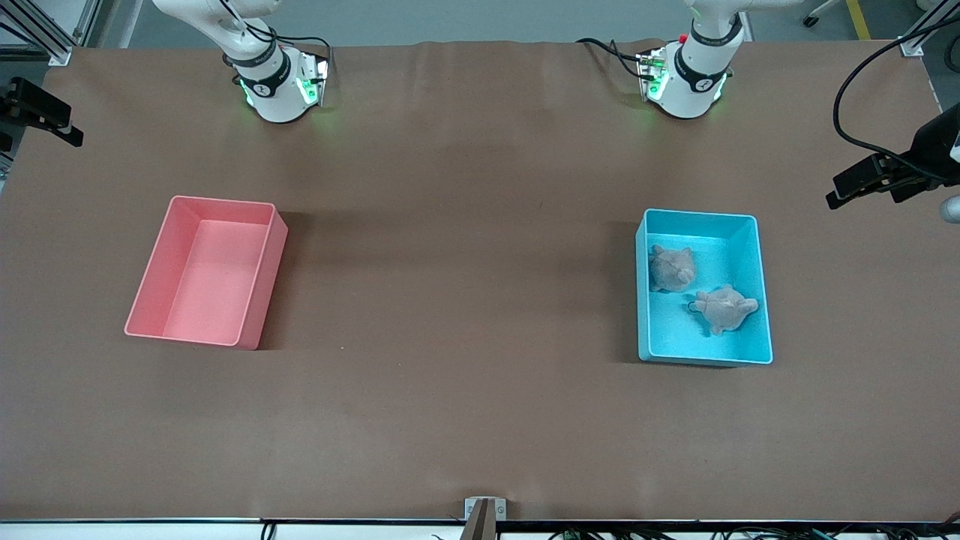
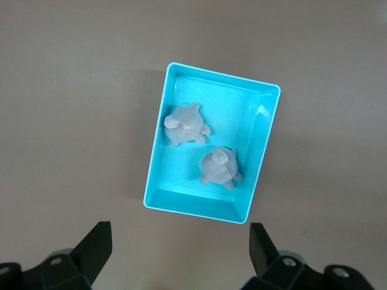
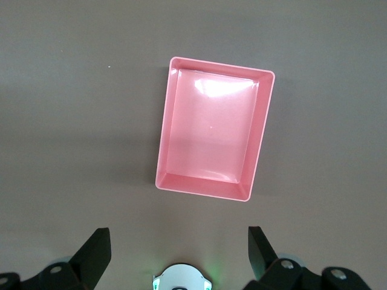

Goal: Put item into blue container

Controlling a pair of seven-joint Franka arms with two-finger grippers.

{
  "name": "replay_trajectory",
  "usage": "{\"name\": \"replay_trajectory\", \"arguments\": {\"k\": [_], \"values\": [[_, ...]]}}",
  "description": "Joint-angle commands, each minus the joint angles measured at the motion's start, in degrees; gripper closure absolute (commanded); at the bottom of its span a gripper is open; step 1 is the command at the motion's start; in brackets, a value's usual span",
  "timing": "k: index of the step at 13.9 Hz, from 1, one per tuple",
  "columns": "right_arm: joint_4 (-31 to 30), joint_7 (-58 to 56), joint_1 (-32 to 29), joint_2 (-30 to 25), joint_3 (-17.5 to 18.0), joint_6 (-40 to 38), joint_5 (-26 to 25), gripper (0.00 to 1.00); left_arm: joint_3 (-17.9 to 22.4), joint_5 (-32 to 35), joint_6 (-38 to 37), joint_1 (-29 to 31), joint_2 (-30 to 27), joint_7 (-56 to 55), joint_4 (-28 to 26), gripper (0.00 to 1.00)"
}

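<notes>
Two grey plush toys already lie in the blue container, which sits toward the left arm's end of the table. One toy rests by the wall farther from the front camera, the other a little nearer to it; they are close but look apart.

Handling, my judgement: light, soft, compressible, not fragile and not slippery. I would pinch across the rounded body, not an ear or limb. Which way up each toy lies I cannot tell.

Container: bright cyan, rectangular, straight walls, rounded corners, much larger than a toy.

Left gripper hangs high over the blue container, fingers spread wide, nothing between them. Right gripper hangs over the pink bin, also spread and empty. I see no loose toy on the table, so I judge the task done.
</notes>
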Motion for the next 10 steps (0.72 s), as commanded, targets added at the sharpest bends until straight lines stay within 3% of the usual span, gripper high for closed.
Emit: {"name": "replay_trajectory", "arguments": {"k": [1,3,10], "values": [[-0.75,-0.22,-0.08,-1.11,-0.22,-0.37,0.63,0.0,0.28,0.95,-0.53,-0.41,-0.33,2.26,0.66,0.0],[-0.75,-0.22,-0.08,-1.03,-0.13,-0.38,0.63,0.0,0.28,1.74,-0.18,-0.32,-0.24,6.92,0.66,0.0],[-0.75,-0.31,-0.08,-1.11,-0.13,-0.38,0.63,0.0,0.28,1.04,1.05,-0.41,0.02,5.8,0.92,0.0]]}}
